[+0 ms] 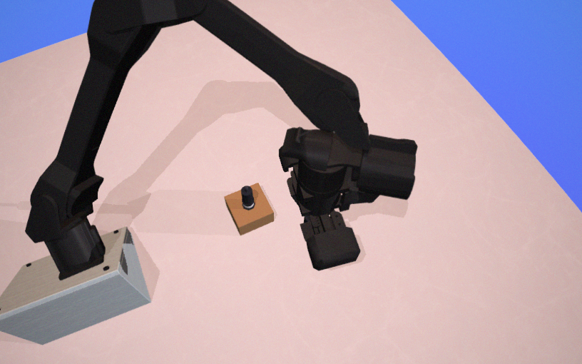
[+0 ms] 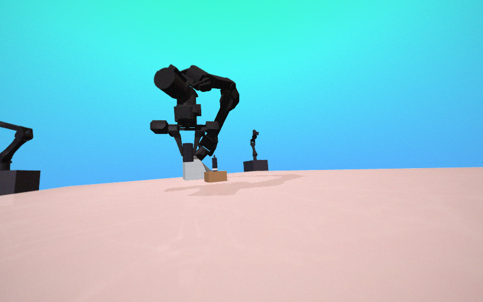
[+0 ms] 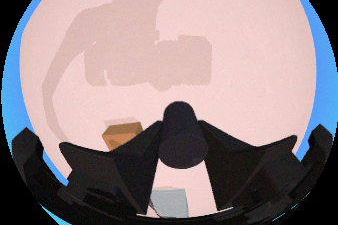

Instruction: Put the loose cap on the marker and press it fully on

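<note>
Holding: the gripper [image 2: 187, 153] is clamped on the cap [image 2: 187, 152], lifted off the table [image 2: 311, 225].
Fingers: part closed, pressing the cap's sides.
Marker [image 1: 247, 197]: upright in the block [image 1: 249, 209], uncapped, beside the gripper.

No legible text, labels, brand marks, numbers or signs in any of the three views. Surfaces checked: the arm's grey base box [image 1: 80, 293] shows only plain brushed panels and dark screw heads; the orange holder block [image 1: 249, 208] is unmarked; the marker [image 1: 247, 197] has a pale ring at its foot but no lettering that can be made out; the cap [image 3: 181, 134] is uniformly dark. The arm links and the table [image 1: 420, 293] carry no print.
</note>
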Motion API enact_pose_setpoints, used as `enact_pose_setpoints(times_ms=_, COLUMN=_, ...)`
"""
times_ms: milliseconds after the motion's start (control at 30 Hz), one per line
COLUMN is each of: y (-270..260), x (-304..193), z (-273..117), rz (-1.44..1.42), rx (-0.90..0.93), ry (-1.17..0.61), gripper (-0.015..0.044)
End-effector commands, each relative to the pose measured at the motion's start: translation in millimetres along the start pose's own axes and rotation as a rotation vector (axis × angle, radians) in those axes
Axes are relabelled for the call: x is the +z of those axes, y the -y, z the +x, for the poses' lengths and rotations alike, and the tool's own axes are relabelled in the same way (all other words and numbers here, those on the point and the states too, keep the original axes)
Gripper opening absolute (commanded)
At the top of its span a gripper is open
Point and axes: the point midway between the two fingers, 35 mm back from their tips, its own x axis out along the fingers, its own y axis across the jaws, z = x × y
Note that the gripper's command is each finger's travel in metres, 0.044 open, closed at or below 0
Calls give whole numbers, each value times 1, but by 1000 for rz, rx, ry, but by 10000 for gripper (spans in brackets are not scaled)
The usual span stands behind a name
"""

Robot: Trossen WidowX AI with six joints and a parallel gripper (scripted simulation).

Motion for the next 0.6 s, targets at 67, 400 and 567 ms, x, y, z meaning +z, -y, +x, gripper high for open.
enact_pose_setpoints(times_ms=67, y=-14, x=-11, z=-10, rz=-3, rx=-4, ry=-3, gripper=0)
enact_pose_setpoints(times_ms=400, y=-35, x=-29, z=-22, rz=-2, rx=-3, ry=-4, gripper=0)
enact_pose_setpoints(times_ms=567, y=-45, x=-39, z=-27, rz=-1, rx=-3, ry=-4, gripper=0)
